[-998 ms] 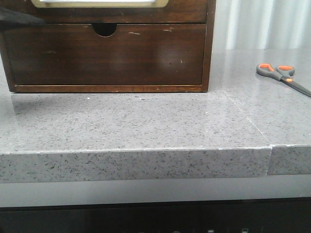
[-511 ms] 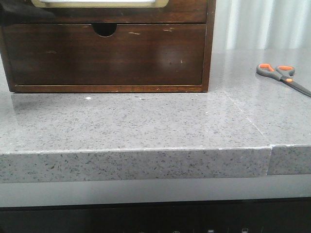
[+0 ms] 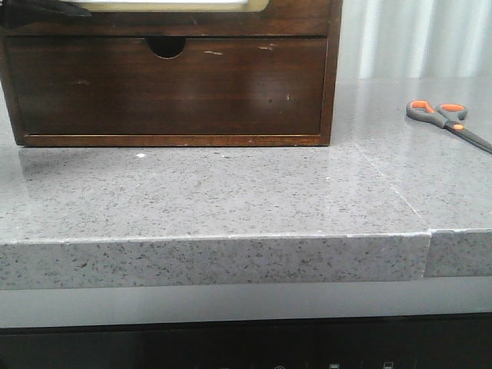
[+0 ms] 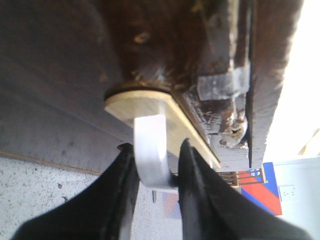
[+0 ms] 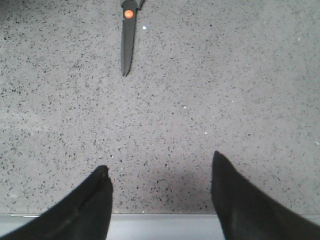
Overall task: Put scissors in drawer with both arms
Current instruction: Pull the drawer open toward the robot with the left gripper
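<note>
The left pincer (image 4: pixel 156 167) has its two dark fingers (image 4: pixel 122 185) closed around the pale curved handle (image 4: pixel 150 145) on the drawer (image 4: pixel 165 55); each finger presses a side of the handle. In the front view only a dark sliver of this arm (image 3: pixel 46 8) shows, at the drawer's upper left corner. The right pincer (image 5: pixel 160 172) hangs spread wide, fingers (image 5: pixel 227 192) well apart, above the tabletop (image 5: pixel 200 90).

The left gripper (image 4: pixel 156 165) has two black fingers (image 4: pixel 120 200). They are smooth and a bit shiny, wide at the base and thin at the tips, and they curve. The right gripper (image 5: pixel 159 172) has two black fingers (image 5: pixel 235 200) too, dull, with pointed tips.
</note>
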Robot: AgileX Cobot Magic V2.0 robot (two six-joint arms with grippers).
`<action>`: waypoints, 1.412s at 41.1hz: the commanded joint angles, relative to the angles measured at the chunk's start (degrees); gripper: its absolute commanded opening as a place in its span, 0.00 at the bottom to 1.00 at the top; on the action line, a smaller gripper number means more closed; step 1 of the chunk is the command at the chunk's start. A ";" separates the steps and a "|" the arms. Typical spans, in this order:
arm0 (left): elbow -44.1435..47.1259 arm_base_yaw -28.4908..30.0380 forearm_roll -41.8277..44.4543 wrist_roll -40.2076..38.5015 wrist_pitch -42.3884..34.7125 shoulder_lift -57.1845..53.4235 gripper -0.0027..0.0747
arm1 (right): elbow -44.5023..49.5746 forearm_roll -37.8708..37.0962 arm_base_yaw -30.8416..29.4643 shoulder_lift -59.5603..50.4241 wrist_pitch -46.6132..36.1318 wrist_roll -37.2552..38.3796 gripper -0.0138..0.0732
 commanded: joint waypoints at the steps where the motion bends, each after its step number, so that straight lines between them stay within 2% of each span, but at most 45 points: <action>1: 0.88 -0.34 -4.06 2.40 6.28 -4.94 0.18 | -1.53 -0.97 -0.29 -0.09 -3.54 -0.54 0.69; 18: 20.14 -0.34 -4.06 3.83 8.74 -26.47 0.18 | -1.53 -0.97 -0.29 -0.09 -3.54 -0.54 0.69; 27: 26.19 -0.34 -3.92 2.96 6.02 -37.36 0.20 | -1.53 -0.97 -0.29 -0.09 -3.54 -0.54 0.69; 34: 26.18 -0.34 -3.15 2.96 5.34 -37.70 0.30 | -1.53 -0.97 -0.29 -0.09 -3.54 -0.54 0.69; 43: 26.18 -0.34 -3.02 2.96 5.21 -37.70 0.58 | -1.53 -0.97 -0.29 -0.09 -3.54 -0.54 0.69; 46: 26.18 -0.34 -2.75 2.96 5.21 -37.70 0.64 | -1.53 -0.97 -0.29 -0.09 -3.54 -0.54 0.69; 53: 26.18 -0.34 1.08 2.96 4.85 -37.70 0.66 | -1.53 -0.97 -0.29 -0.09 -3.54 -0.54 0.69; 58: 26.18 -0.34 7.18 2.96 3.51 -37.93 0.66 | -1.53 -0.97 -0.29 -0.09 -3.54 -0.54 0.69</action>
